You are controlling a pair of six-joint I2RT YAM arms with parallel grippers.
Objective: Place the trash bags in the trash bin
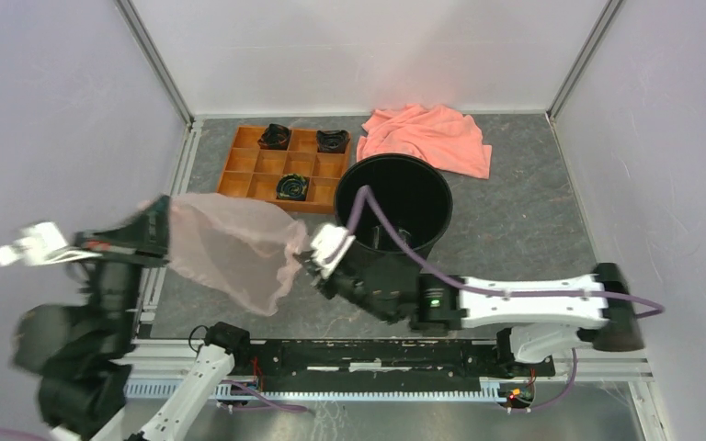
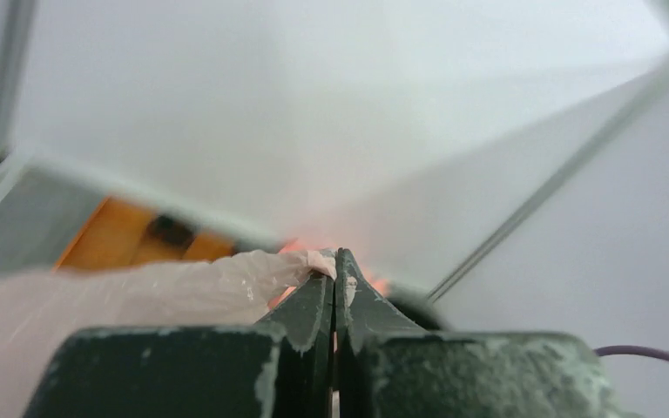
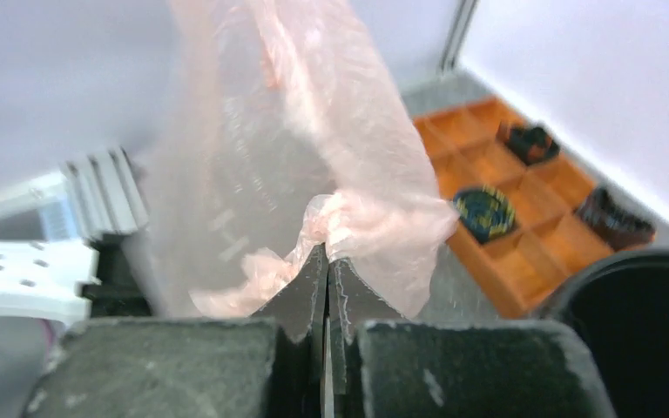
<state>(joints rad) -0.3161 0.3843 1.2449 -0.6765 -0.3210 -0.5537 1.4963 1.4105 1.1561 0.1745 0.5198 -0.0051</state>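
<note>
"Top external first, pls: edges, room?"

"On the table [image 1: 533,220] the trash bin [image 1: 404,197] stands about mid-way. An orange tray [image 1: 248,170] sits just beside its far-left rim and a salmon cloth [image 1: 427,133] just beyond it, far right. There's bare table right of the bin. The left arm [image 1: 101,303] is tight vs the left wall [image 1: 46,110], at the table's left edge. The right arm [image 1: 524,303] lies along the near edge, w/ its cable [image 1: 387,222] arcing over the bin mouth."

"Anything unreadable?"

"The left arm's blurred. The right arm's wrist covers the bin's near-left side, and the bin's inside is too dark. The left wrist cam is smeared, so the tray's only an orange blur. Can't tell if the bag's low end touches the table."

"Bag vs grippers?"

"The trash bag [image 1: 230,253] is spread btwn both, left of the bin and outside it. The left gripper [image 1: 164,228] is pinched tight on its left edge. The right gripper [image 1: 308,262] is clamped on the bunched right edge, just near-left of the bin rim. Both wrist cams show jaws fully together w/ film at the tips."
</note>
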